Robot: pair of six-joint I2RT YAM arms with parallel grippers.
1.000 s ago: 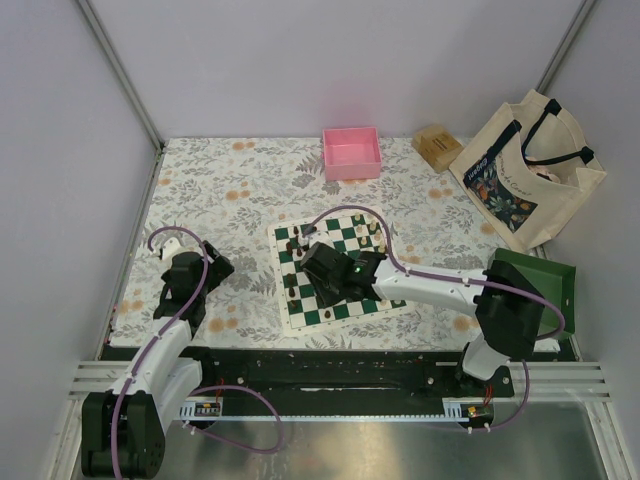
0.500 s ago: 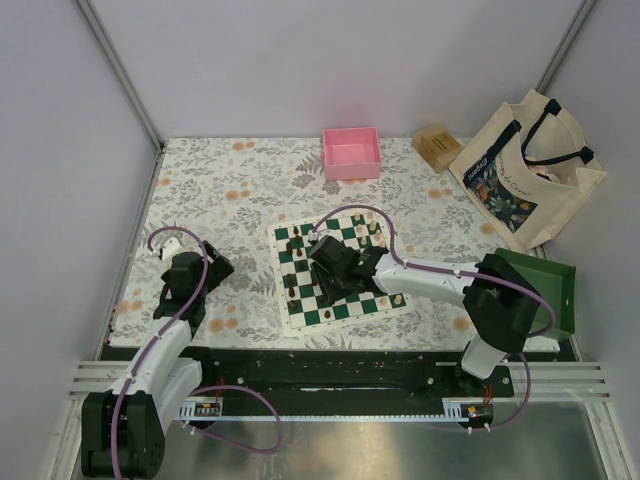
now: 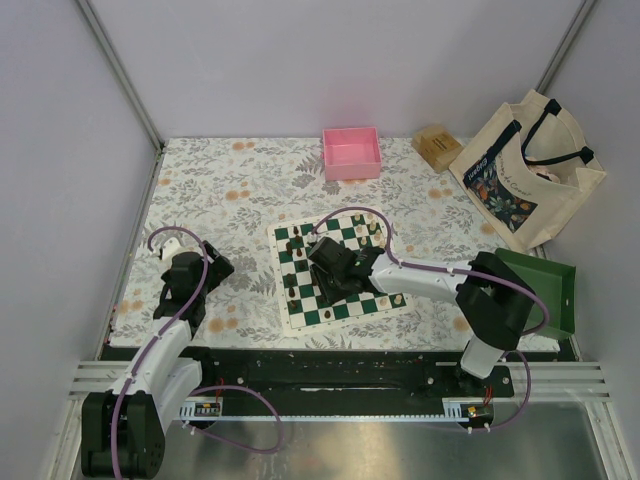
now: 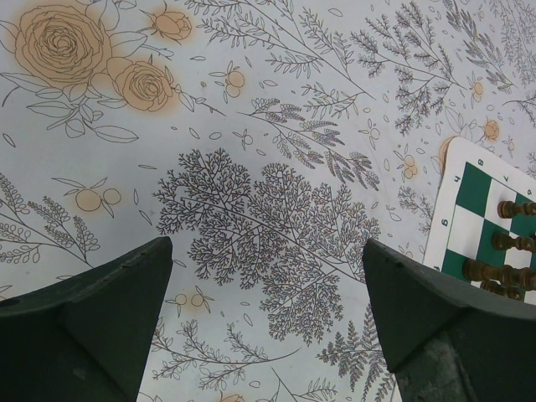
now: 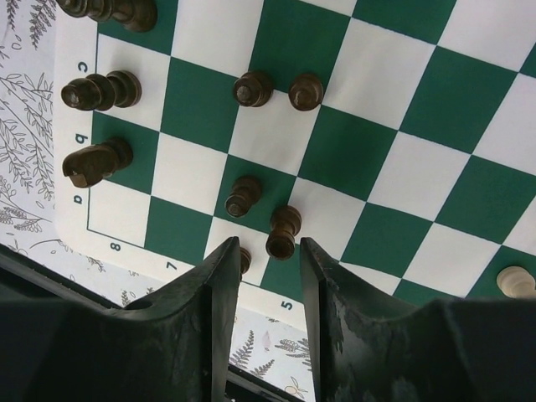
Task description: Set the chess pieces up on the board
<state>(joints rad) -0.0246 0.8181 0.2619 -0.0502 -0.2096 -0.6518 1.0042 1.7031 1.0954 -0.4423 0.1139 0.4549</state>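
The green and white board (image 3: 296, 262) lies at the middle of the table. Several dark chess pieces (image 5: 251, 88) stand on it near its left edge; a cream piece (image 5: 512, 280) shows at the right. My right gripper (image 3: 335, 268) hovers low over the board, open (image 5: 268, 247). A dark pawn (image 5: 283, 233) stands just beyond the gap between its tips, not gripped. Another dark pawn (image 5: 244, 260) is half hidden behind the left finger. My left gripper (image 3: 185, 272) is wide open and empty (image 4: 266, 276) over the floral cloth, left of the board (image 4: 477, 180).
A pink tray (image 3: 351, 152) sits at the back. A tan block (image 3: 437, 146) and a tote bag (image 3: 527, 170) are at the back right. A green tray (image 3: 548, 290) stands at the right edge. Dark pieces (image 4: 511, 209) line the board's near-left edge.
My right gripper has moved a little farther out over the board and lower toward the dark pawns. The left arm has not moved.
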